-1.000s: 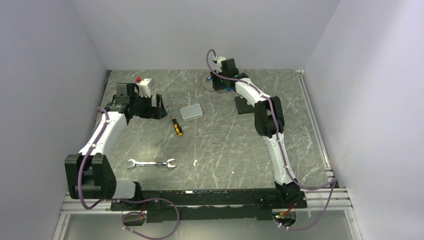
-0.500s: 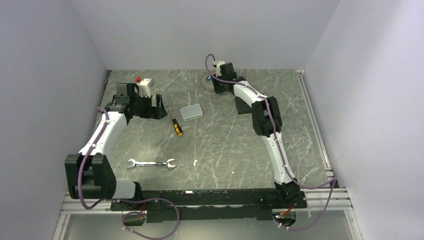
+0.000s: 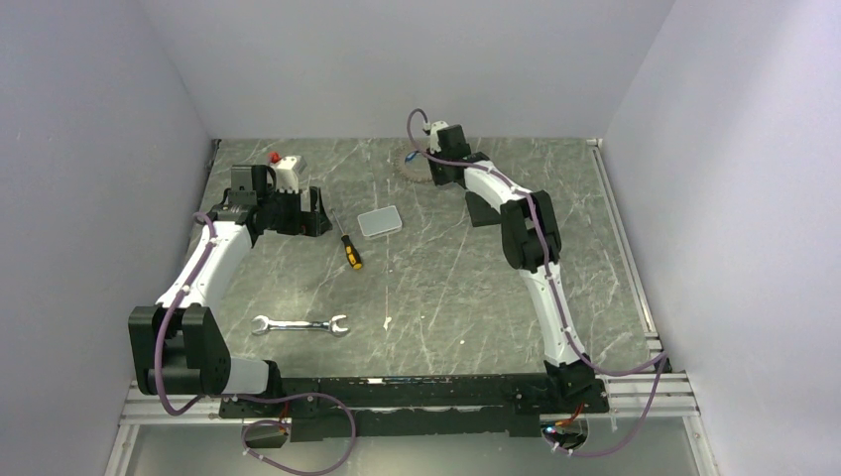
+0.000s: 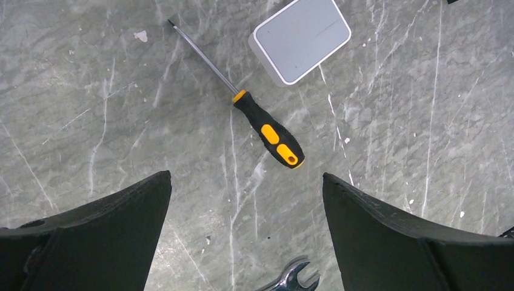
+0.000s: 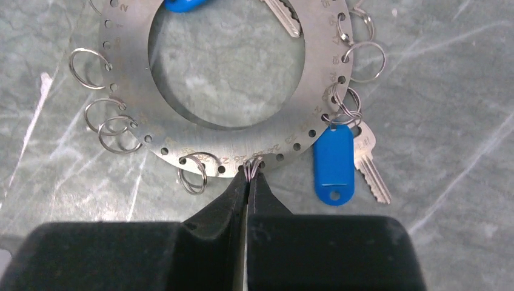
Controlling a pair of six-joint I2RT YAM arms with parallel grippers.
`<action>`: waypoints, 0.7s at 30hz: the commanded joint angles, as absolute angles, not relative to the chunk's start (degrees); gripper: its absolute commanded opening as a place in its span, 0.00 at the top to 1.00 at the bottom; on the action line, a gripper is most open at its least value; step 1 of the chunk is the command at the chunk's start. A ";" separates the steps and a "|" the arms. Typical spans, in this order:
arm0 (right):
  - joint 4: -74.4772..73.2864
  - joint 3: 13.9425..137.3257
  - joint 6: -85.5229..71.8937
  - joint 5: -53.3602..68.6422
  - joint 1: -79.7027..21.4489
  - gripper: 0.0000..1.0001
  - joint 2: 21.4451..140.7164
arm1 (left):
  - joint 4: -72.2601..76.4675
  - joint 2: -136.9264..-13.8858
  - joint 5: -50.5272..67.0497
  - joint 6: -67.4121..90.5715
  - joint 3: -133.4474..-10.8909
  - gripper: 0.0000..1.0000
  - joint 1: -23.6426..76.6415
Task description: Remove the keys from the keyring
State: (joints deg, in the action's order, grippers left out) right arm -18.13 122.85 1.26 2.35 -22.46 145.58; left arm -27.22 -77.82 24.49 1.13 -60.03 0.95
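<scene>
Grey marbled stone veined with white covers the table (image 3: pixel 446 288), with pale lilac walls on three sides. At the far end, my right gripper (image 5: pixel 248 179) has its two black fingers pressed flat together with no gap. Their tips pinch a small wire split ring (image 5: pixel 253 165) that hangs from the near rim of the keyring (image 5: pixel 315 91), a large flat grey metal ring drilled with a row of little holes and stamped with numbers. The keyring lies flat on the stone.

Of the small silver keys with separate blue plastic tags (image 5: pixel 334 163), one lies just outside the rim to the right of my fingertips, hooked on by split rings. Another blue tag and a silver blade show inside the ring's opening, both cut off by the top of the wrist view. More wire loops (image 5: pixel 91 63) hang empty along the rim's left side.

My left gripper (image 4: pixel 245 179) is at the table's left rear, well apart from the keyring, its fingers spread wide and holding nothing. Below them lies a yellow-and-black-handled screwdriver (image 4: pixel 270 134), its thin shaft angled away. A flat pale grey rectangular box (image 4: pixel 301 37) with rounded corners lies just beside the shaft. A silver open-ended wrench (image 4: pixel 291 282) lies nearer my bases, only one of its ends visible at the bottom of the left wrist view.
</scene>
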 commanded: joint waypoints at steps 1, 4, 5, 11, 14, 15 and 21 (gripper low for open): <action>-18.44 119.03 2.85 1.57 -22.60 1.00 138.18 | -25.85 -76.64 26.36 0.97 -61.54 0.00 1.04; -17.25 115.22 3.16 2.91 -22.59 1.00 134.20 | -25.98 -76.73 26.39 1.00 -61.69 0.01 1.05; -17.35 114.40 3.28 3.32 -22.59 1.00 133.00 | -26.08 -76.73 26.40 1.11 -61.72 0.01 1.05; -20.32 111.87 3.88 5.59 -22.36 1.00 127.46 | -26.23 -76.34 27.37 0.70 -61.69 0.01 1.05; -22.95 111.34 3.76 7.62 -22.00 1.00 125.22 | -26.24 -76.09 27.59 0.70 -61.59 0.01 1.04; -23.56 111.03 3.78 8.17 -21.90 1.00 124.41 | -26.24 -76.08 27.72 0.70 -61.67 0.00 1.05; -25.66 108.11 2.71 11.26 -21.37 1.00 119.20 | -27.34 -76.87 29.04 0.70 -62.67 0.01 1.05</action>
State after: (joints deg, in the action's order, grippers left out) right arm -23.92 109.60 3.40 8.12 -22.04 124.46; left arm -27.29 -77.82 26.46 1.10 -60.03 0.95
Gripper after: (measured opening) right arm 0.025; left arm 0.994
